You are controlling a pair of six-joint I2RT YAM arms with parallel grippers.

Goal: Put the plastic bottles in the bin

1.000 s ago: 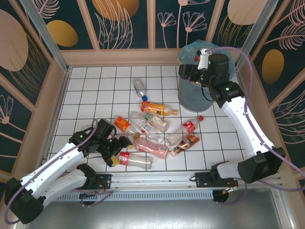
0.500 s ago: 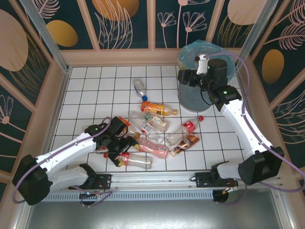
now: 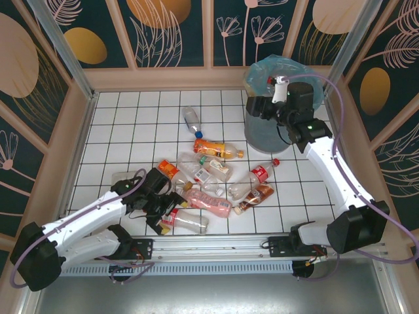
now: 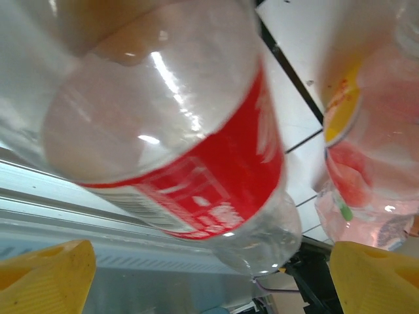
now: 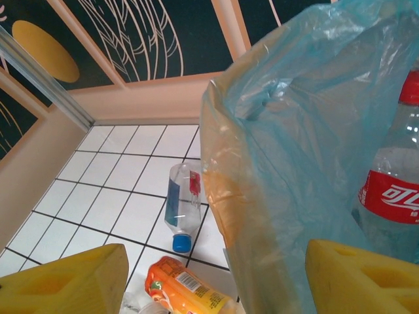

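Several plastic bottles lie in a heap on the white tiled floor in the top view. Among them are an orange one [image 3: 216, 149], a pink one [image 3: 208, 203] and a red-capped one [image 3: 262, 173]. My left gripper [image 3: 170, 207] is low at the front of the heap. It stands open [image 4: 209, 265] around a clear red-labelled bottle [image 4: 196, 150] [image 3: 186, 222], whose body lies between the yellow fingers [image 4: 46, 278]. My right gripper [image 3: 257, 108] hangs open and empty [image 5: 216, 278] at the bin's [image 3: 275, 124] left rim. A red-labelled bottle [image 5: 393, 196] shows through the blue bag [image 5: 294, 144].
A blue-capped bottle [image 3: 191, 120] [image 5: 182, 209] lies alone left of the bin, the orange bottle [image 5: 186, 288] just nearer. Tan walls enclose the floor. A metal rail [image 3: 216, 245] runs along the front edge right behind the left gripper. Bare tiles lie at the far left.
My left arm has settled its open jaws lower around the red-labelled bottle at the front. The right gripper has sunk slightly at the bin's rim.
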